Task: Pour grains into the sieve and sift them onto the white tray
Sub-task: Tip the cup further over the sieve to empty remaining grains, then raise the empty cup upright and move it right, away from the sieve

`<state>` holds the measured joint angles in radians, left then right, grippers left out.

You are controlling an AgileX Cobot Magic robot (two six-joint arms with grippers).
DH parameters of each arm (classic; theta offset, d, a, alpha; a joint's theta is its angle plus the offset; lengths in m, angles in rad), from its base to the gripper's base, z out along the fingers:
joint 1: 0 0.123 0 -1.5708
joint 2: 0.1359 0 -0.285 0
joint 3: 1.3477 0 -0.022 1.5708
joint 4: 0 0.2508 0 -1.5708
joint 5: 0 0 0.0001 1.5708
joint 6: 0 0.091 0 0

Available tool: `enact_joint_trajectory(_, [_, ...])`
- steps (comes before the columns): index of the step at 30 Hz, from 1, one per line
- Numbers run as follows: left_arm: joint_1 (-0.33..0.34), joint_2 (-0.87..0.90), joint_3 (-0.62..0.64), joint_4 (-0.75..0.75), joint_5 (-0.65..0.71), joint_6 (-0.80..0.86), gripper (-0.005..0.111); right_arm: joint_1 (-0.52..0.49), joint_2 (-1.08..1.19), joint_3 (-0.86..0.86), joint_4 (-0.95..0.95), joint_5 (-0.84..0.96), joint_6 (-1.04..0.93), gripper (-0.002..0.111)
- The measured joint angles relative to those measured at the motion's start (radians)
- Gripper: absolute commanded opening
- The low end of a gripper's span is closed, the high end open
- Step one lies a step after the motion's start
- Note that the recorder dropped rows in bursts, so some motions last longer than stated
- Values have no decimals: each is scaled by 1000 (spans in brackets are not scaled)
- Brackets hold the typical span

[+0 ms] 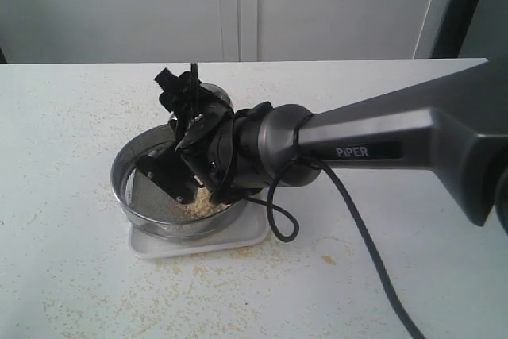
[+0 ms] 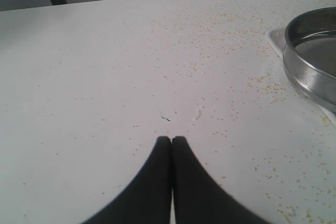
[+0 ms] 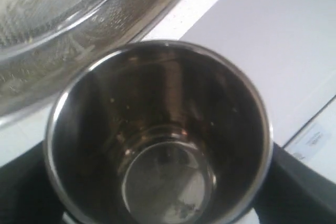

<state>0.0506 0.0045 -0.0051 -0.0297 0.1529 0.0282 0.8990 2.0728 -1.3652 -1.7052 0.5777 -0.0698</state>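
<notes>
R tool (image 1: 189,158) is pinched on a round, shiny steel cup (image 3: 157,129), seen empty inside. L tool (image 2: 171,141) is pressed shut over the white worktop (image 2: 94,77). The grains (image 1: 203,205) are heaped, yellow-white, on the sieve's (image 1: 125,166) grey mesh. The sieve is set on the white tray (image 1: 255,236). R arm is reached in low, wrist bent down.

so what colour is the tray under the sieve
The tray is white, clearest in the exterior view.
</notes>
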Motion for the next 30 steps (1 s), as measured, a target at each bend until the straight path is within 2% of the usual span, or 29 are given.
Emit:
enact_joint_trajectory(4, [0,0,0,0,0,0,0,-2,-4,2,36,4,128,0])
enact_joint_trajectory(11, [0,0,0,0,0,0,0,-6,-75,2,138,-29,567,0])
enact_joint_trajectory(16, [0,0,0,0,0,0,0,-37,-170,6,221,-148,891,0])
enact_joint_trajectory(21, [0,0,0,0,0,0,0,-78,-233,43,290,-266,1133,0])
enact_joint_trajectory(24, [0,0,0,0,0,0,0,-104,-256,79,296,-337,1232,0])
enact_joint_trajectory(30, [0,0,0,0,0,0,0,-170,-302,143,305,-531,1289,0])
